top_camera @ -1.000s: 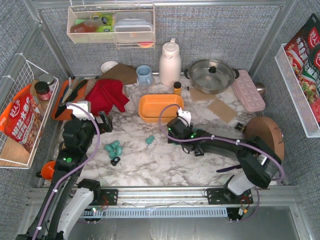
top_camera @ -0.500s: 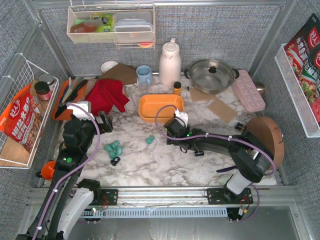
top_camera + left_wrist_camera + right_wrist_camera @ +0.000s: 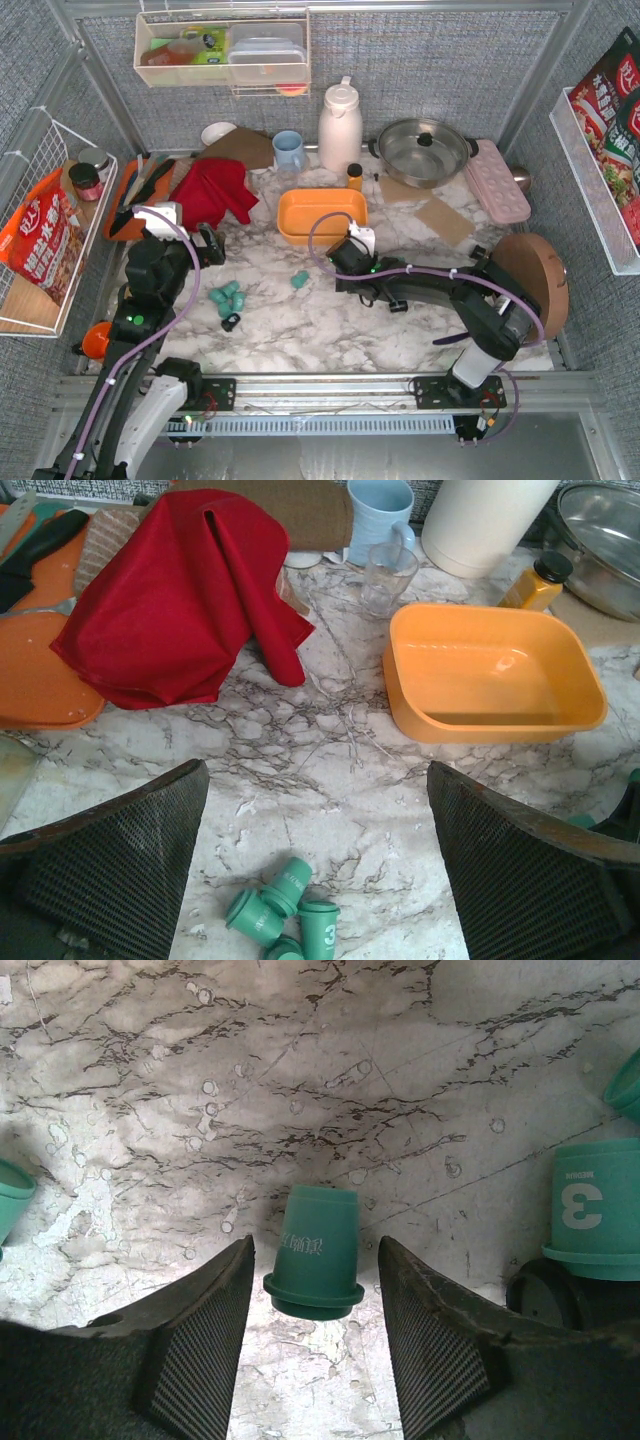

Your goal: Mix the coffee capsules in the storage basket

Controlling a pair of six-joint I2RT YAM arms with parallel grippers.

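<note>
The orange storage basket (image 3: 320, 215) (image 3: 495, 675) stands empty at mid-table. A cluster of teal coffee capsules (image 3: 226, 298) (image 3: 285, 910) lies on the marble with a black one (image 3: 231, 322) beside it. One teal capsule (image 3: 299, 279) (image 3: 315, 1255) lies apart on its side. My right gripper (image 3: 351, 281) (image 3: 315, 1250) is open, with a finger on each side of that lone capsule and a narrow gap showing on both sides. My left gripper (image 3: 212, 243) (image 3: 315, 780) is wide open above the cluster, holding nothing.
A red cloth (image 3: 180, 590) lies on an orange board (image 3: 35, 670) at the left. A glass (image 3: 388, 575), blue mug (image 3: 288, 150), white jug (image 3: 340, 125), small yellow bottle (image 3: 540, 580) and steel pan (image 3: 422, 150) stand behind the basket. A round wooden board (image 3: 530, 275) sits right.
My right gripper has come down to the lone teal capsule, and its jaws have narrowed around it. The left arm has not moved.
</note>
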